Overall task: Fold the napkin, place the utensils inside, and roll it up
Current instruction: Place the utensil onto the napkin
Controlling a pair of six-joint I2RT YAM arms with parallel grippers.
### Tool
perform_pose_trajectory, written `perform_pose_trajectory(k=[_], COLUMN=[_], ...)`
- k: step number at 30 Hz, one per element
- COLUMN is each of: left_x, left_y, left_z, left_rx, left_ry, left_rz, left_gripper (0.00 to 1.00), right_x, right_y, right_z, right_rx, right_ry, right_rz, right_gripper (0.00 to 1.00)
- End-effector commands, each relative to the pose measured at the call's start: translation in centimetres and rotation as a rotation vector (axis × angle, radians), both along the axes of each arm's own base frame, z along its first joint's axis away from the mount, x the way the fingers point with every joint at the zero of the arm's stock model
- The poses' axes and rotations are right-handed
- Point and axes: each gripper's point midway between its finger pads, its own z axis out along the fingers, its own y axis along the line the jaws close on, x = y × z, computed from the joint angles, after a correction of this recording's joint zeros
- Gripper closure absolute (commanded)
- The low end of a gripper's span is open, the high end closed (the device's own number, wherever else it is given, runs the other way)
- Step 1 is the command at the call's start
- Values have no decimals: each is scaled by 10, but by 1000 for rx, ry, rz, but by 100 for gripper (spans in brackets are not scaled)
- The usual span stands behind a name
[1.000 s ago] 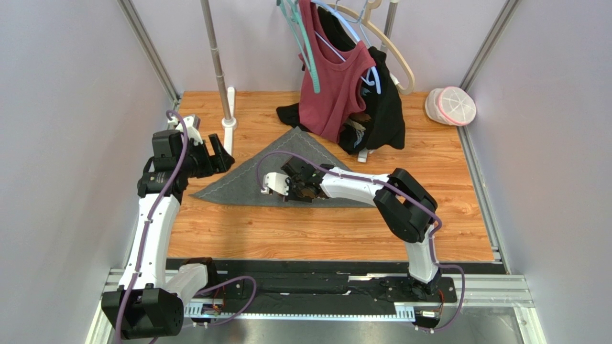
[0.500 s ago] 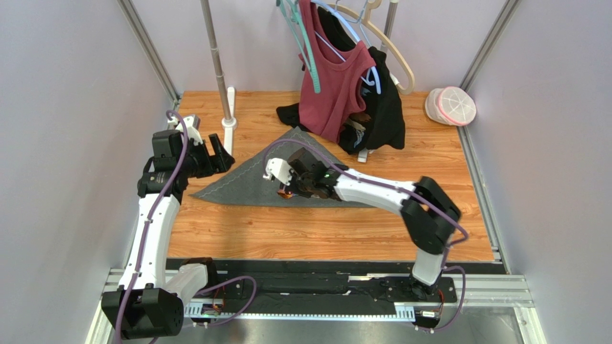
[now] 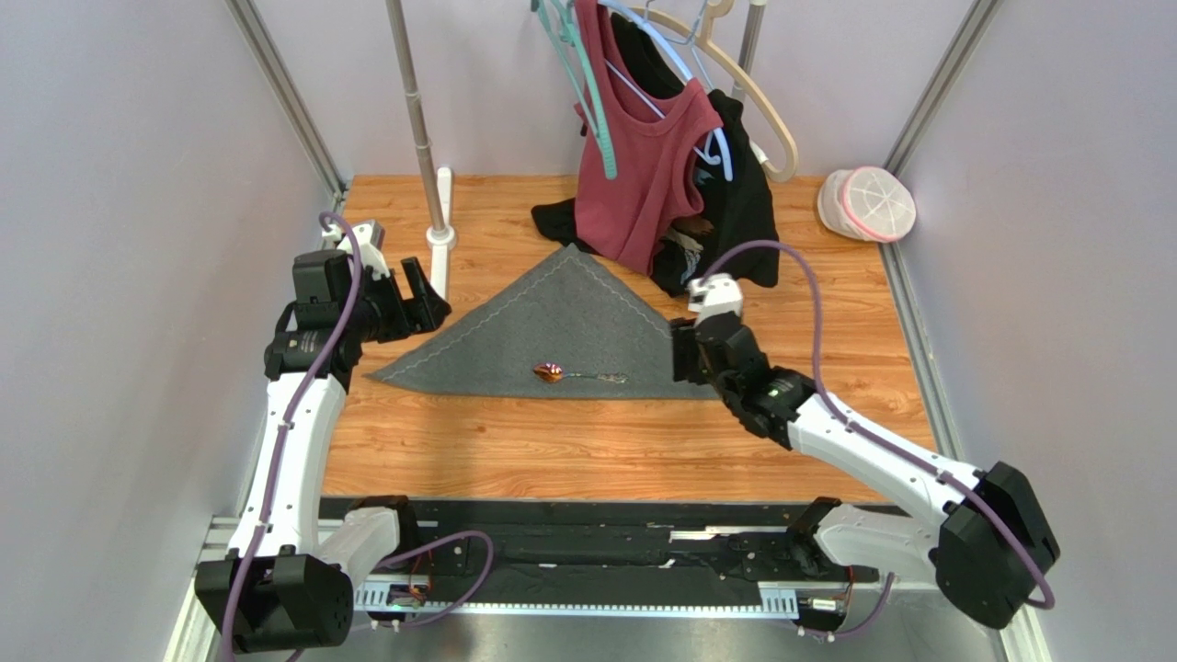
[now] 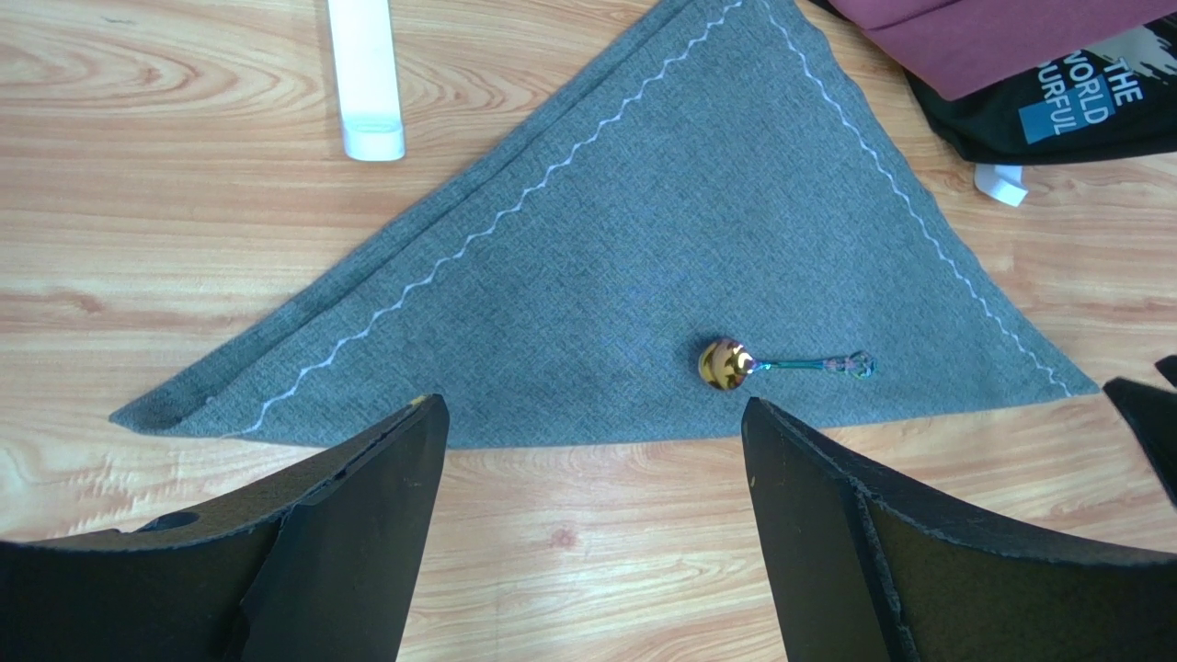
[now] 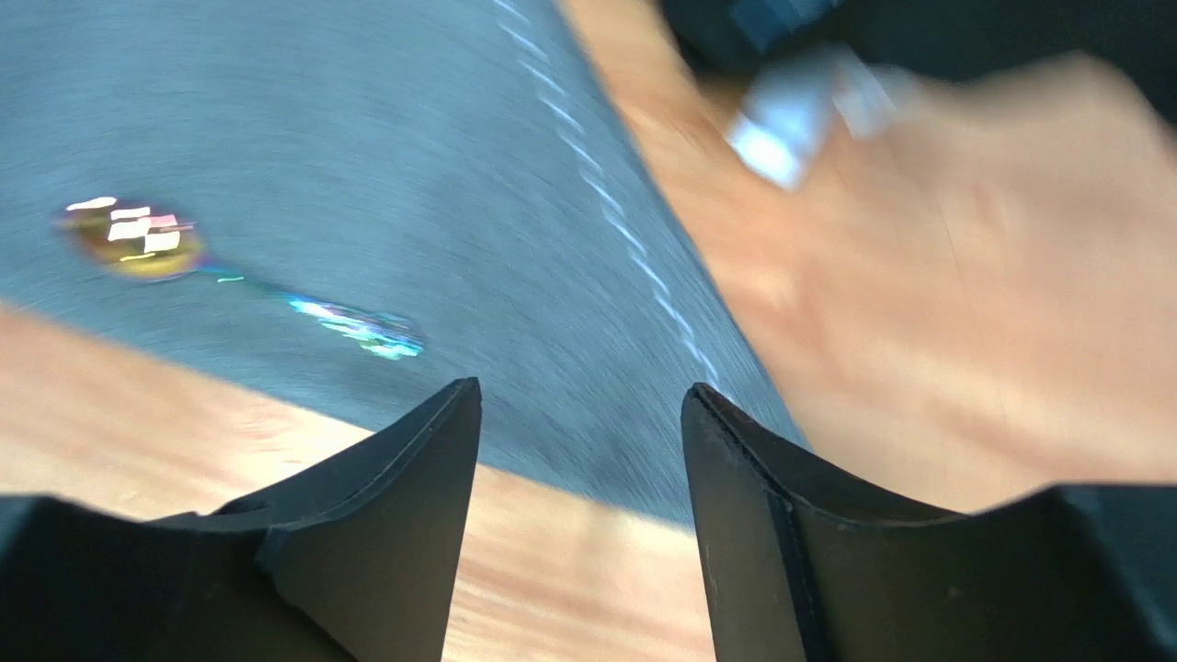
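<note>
1. The wooden table (image 3: 622, 455) carries everything, and both arms reach over it from the near edge.
2. The napkin (image 3: 553, 324) lies flat near the middle of the table, folded into a triangle. Its long edge faces the arm bases and its apex points toward the far side, with a pale zigzag stitch along the two slanted edges.
3. A maroon tank top (image 3: 643, 166) and a black garment (image 3: 746, 228) hang on hangers at the far side. Black fabric reaches the table just beyond the napkin's apex.
4. The left gripper (image 4: 594, 428) hovers by the napkin's left corner. Its jaws are spread wide and hold nothing.
5. The right gripper (image 3: 680, 356) is at the napkin's right corner. Its jaws are parted and empty, and its wrist view is blurred.
6. A round white-and-pink object (image 3: 868, 203) sits in the far right corner of the table.
7. The spoon (image 4: 774, 364) rests on the napkin close to the long edge. Its gold bowl points left and its thin handle right, and it lies apart from both grippers.
</note>
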Motion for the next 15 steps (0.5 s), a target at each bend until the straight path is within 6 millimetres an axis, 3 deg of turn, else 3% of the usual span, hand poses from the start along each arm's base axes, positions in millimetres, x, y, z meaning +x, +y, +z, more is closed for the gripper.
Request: perform_pose_trajectory(k=[1, 2, 8, 15], left_x=[2, 2, 3, 3], left_y=[2, 3, 3, 3], left_z=[7, 7, 6, 3], left_rx=[20, 22, 24, 22], left_ry=[-39, -39, -36, -26], left_rz=[2, 3, 5, 6], left_gripper=[12, 12, 12, 12], right_x=[-5, -4, -14, -26], right_y=[-54, -70, -114, -121], right_z=[-28, -30, -58, -91], right_rx=[315, 362, 444, 484], right_ry=[160, 170, 248, 379], right_rz=[-404, -466, -694, -777], right_gripper=[39, 39, 37, 38])
